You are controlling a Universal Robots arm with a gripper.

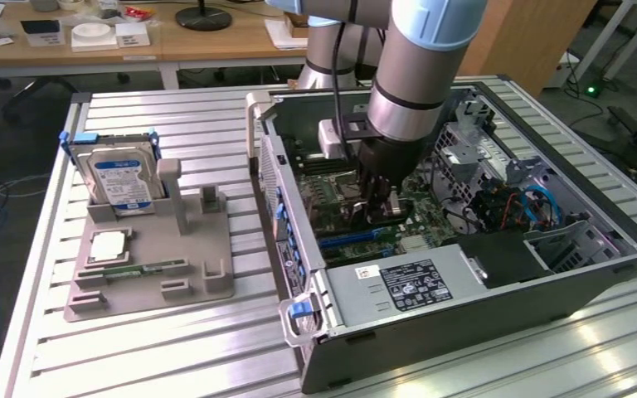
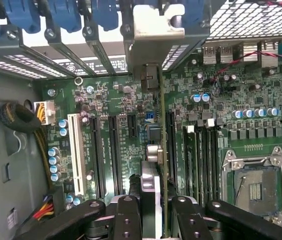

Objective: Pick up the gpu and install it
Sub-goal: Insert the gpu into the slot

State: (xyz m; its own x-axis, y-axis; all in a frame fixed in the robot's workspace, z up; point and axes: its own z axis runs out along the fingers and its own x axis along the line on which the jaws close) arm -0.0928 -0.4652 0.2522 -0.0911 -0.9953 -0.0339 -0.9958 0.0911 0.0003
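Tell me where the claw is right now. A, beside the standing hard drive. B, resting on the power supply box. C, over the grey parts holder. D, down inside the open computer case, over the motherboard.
D: the claw reaches down inside the open computer case, over the motherboard, with the gpu gripped edge-on between its fingers.

Matt black tool (image 2: pixel 155 216), metal-edged gpu (image 2: pixel 150 186), ribbed metal table (image 1: pixel 163 348)
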